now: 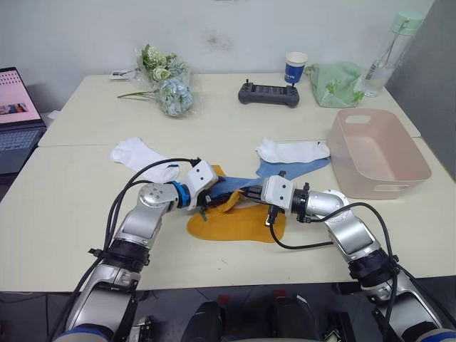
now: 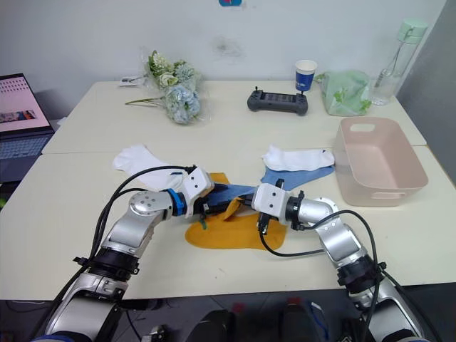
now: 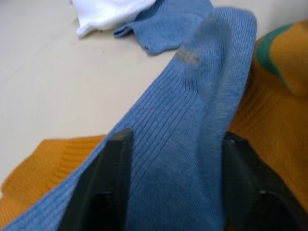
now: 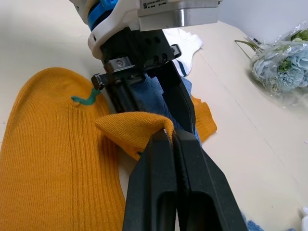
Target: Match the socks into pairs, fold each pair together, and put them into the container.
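We see a mustard-orange sock [image 1: 235, 224] lying flat on the bench, a second orange sock [image 4: 132, 130] lifted in a fold above it. A light blue sock [image 3: 192, 144] stretches taut across them, another blue sock [image 1: 288, 169] under a white sock [image 1: 292, 151]. A second white sock [image 1: 142, 158] lies apart; the pink container [image 1: 377, 153] stands upright and empty.

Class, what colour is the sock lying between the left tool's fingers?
Blue, with fine ribbing: the blue sock between the left tool fingers, best seen in the left wrist view.

Both arms reach inward; left claw [image 1: 217, 198] parted, right claw [image 4: 172, 138] pinched closed.
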Robot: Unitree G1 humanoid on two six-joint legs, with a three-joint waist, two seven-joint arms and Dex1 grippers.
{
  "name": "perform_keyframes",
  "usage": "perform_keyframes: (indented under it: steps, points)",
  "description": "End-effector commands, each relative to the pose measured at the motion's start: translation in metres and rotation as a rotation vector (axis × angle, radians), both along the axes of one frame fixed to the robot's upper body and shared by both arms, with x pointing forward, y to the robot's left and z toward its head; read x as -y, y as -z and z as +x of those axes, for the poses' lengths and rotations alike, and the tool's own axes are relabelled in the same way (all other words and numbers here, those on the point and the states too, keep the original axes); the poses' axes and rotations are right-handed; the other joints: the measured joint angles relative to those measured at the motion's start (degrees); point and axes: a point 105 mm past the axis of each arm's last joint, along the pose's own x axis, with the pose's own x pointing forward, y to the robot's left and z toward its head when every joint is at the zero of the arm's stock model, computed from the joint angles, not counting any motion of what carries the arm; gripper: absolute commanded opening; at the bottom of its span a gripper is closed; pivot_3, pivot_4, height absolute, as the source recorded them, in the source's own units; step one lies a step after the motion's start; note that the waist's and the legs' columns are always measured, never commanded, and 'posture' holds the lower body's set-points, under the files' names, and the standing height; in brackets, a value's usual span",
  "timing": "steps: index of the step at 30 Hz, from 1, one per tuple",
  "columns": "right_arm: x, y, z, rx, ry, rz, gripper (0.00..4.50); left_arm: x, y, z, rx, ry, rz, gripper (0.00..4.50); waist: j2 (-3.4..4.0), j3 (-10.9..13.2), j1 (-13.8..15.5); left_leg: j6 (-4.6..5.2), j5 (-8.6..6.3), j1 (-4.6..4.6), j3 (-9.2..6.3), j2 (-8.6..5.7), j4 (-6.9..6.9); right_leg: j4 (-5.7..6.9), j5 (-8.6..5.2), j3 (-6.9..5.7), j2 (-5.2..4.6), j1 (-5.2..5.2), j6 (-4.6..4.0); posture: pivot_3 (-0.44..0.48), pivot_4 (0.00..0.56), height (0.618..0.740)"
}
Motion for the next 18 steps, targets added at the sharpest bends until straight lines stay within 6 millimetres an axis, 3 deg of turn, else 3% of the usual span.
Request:
perform_keyframes:
  steps: [1, 5, 6, 11, 14, 18]
  points:
    - [-0.002, -0.015, -0.003, 0.052, -0.015, 0.026, 0.00, -0.001, -0.014, 0.000, 0.050, 0.016, -0.025, 1.37, 0.00, 0.0, 0.0, 0.00, 0.00, 0.00, 0.01, 0.00, 0.00, 0.00, 0.00, 0.01, 0.00, 0.00, 0.00, 0.000, 0.150, 0.740]
    - [-0.001, -0.015, -0.002, 0.051, -0.012, 0.023, 0.00, -0.010, -0.018, 0.002, 0.047, -0.018, -0.052, 0.14, 0.00, 0.0, -0.1, 0.00, 0.00, 0.00, 0.00, 0.00, 0.00, 0.01, 0.00, 0.00, 0.00, 0.00, 0.00, 0.000, 0.150, 0.740]
    - [-0.001, -0.015, -0.002, 0.051, -0.012, 0.023, 0.00, -0.014, -0.019, 0.002, 0.045, -0.029, -0.057, 0.03, 0.00, 0.0, -0.1, 0.00, 0.00, 0.00, 0.00, 0.00, 0.00, 0.01, 0.00, 0.00, 0.00, 0.00, 0.00, 0.000, 0.150, 0.740]
    - [-0.001, -0.017, 0.000, 0.056, -0.012, 0.024, 0.00, -0.038, -0.040, 0.010, 0.082, -0.136, -0.117, 0.03, 0.00, 0.0, -0.2, 0.00, 0.00, 0.00, -0.02, 0.01, 0.00, 0.01, 0.00, 0.00, 0.00, -0.01, 0.00, 0.000, 0.150, 0.740]
    - [0.000, -0.019, 0.002, 0.061, -0.008, 0.025, 0.00, -0.066, -0.069, 0.013, 0.147, -0.232, -0.176, 0.03, 0.00, 0.0, -0.5, 0.00, 0.00, -0.01, -0.02, 0.02, 0.00, 0.03, 0.00, 0.01, 0.00, -0.05, 0.00, 0.000, 0.150, 0.740]
    - [0.001, -0.020, 0.002, 0.065, -0.004, 0.027, 0.00, -0.118, -0.104, 0.014, 0.257, -0.420, -0.181, 0.03, 0.00, 0.0, -1.1, 0.00, 0.00, -0.02, -0.03, 0.07, -0.02, 0.05, 0.00, 0.06, -0.02, -0.10, 0.00, 0.000, 0.150, 0.740]
